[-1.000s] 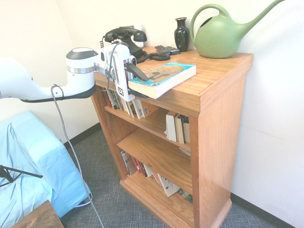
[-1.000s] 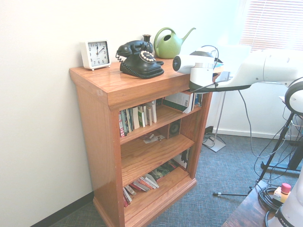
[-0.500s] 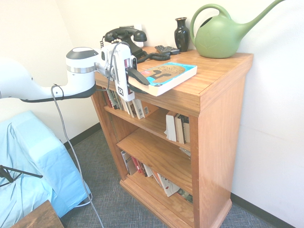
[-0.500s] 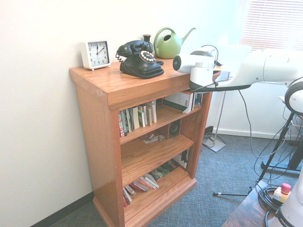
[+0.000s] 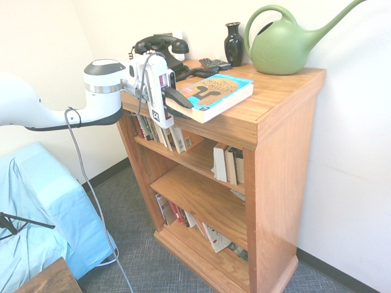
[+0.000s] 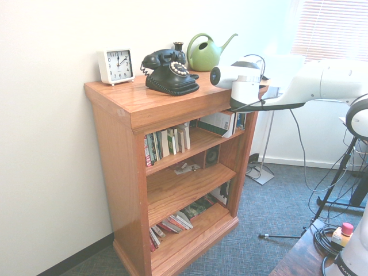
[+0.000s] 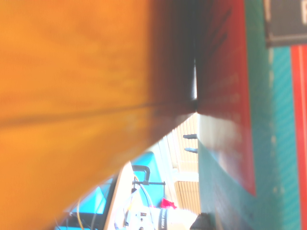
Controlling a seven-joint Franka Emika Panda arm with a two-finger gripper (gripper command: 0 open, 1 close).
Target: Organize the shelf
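— Where is the shelf [image 5: 269, 128] for you?

— In the first exterior view it fills the middle and runs off toward 5 o'clock, standing against the wall. My gripper [image 5: 178, 102] is at its front corner, fingers clamped on the near end of a thick book [image 5: 214, 96] with a turquoise cover; the book still lies flat on the top board.

— What is in the tiers?

— Top tier: a row of books [image 6: 167, 142] standing upright at 9 o'clock, a few more [image 5: 227, 163] at the other end. Middle tier: mostly bare wood, with some small thing I cannot make out. Bottom tier: books [image 6: 172, 223] leaning and lying over.

— And on top?

— At 12 o'clock from the gripper, a black telephone [image 5: 160, 49], then a dark vase [image 5: 233, 43] and a green watering can [image 5: 287, 43]. A white clock [image 6: 117, 65] sits at the far end.
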